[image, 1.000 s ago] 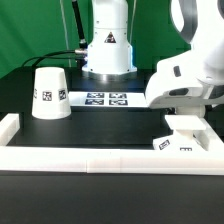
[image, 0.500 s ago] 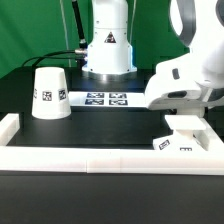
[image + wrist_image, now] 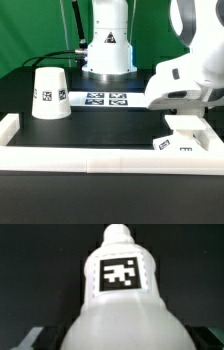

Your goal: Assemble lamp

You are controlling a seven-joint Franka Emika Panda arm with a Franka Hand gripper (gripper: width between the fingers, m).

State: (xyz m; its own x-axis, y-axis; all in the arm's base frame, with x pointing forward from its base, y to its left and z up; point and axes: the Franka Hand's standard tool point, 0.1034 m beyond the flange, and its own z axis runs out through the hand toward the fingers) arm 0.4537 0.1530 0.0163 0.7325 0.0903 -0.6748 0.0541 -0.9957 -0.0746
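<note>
In the wrist view the white bulb [image 3: 122,308] fills the frame. Its round head lies between my gripper's [image 3: 122,339] dark fingers [image 3: 33,336], and its tagged stem points away from the camera. The jaws are closed against the bulb's head. In the exterior view my gripper [image 3: 183,112] hangs at the right, just above the flat square base [image 3: 185,146], and the arm's hand hides most of the bulb. The tapered shade [image 3: 49,92] stands mouth down at the exterior view's left, far from my gripper.
The marker board [image 3: 106,99] lies flat mid-table in front of the robot's pedestal [image 3: 107,45]. The long white border rail [image 3: 100,162] runs along the front and turns up at both ends, close beside the base.
</note>
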